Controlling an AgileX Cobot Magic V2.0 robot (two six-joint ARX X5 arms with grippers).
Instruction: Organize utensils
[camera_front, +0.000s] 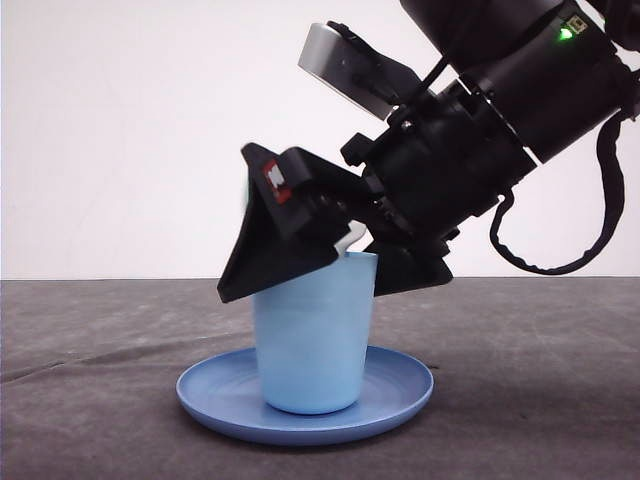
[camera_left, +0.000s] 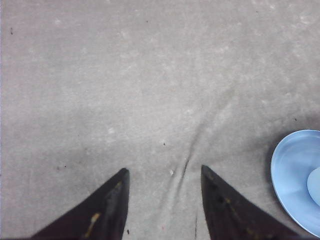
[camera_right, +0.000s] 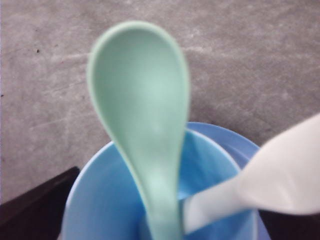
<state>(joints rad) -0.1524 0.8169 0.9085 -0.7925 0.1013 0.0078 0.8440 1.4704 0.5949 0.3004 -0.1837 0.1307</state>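
Right hand (camera_front: 345, 262) sits right over the light blue plastic cup (camera_front: 314, 335); can't tell if it grips anything, its fingers are mostly hidden. Mint-green plastic spoon (camera_right: 142, 115) and white plastic fork (camera_right: 270, 177) stand inside the cup, fork blurry. Left hand (camera_left: 162, 200) hangs spread apart, holding nothing, above the grey surface (camera_left: 125, 90).

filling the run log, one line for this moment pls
spoon, fork in cup | cup on plate | right gripper at cup rim

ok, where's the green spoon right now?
Standing handle-down in the blue cup on the plate, beside the white fork; right wrist view shows the spoon.
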